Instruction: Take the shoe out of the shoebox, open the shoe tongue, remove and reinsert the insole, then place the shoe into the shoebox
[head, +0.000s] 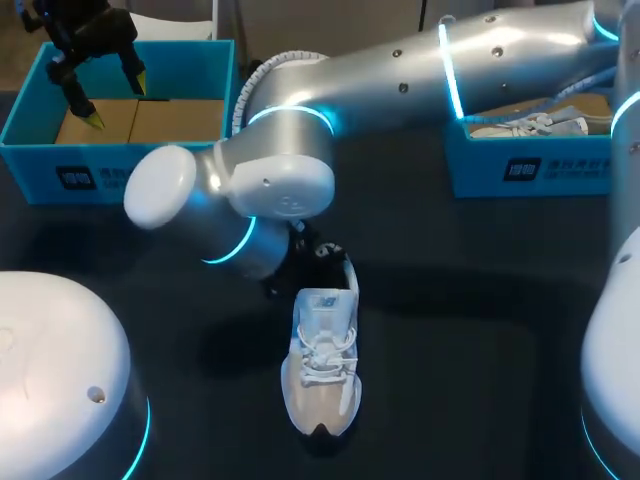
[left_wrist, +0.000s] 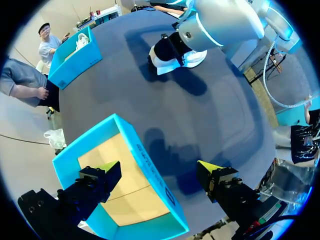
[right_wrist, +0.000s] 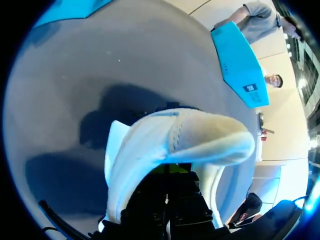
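A white shoe (head: 320, 365) lies on the dark table, toe toward the near edge; it also shows far ahead in the left wrist view (left_wrist: 192, 59). My right arm reaches in to the middle, and its gripper (head: 318, 252) sits at the shoe's heel end. In the right wrist view a white flap of the shoe (right_wrist: 200, 137) covers the right gripper (right_wrist: 170, 170), which is shut on it; I cannot tell which part the flap is. My left gripper (head: 118, 100) hangs open over the empty blue shoebox (head: 40, 150), with the box wall (left_wrist: 150, 170) below its fingers.
A second blue box (head: 520, 170) at the back right holds another shoe (head: 530, 125). My right arm's elbow and forearm span the table's middle between the two boxes.
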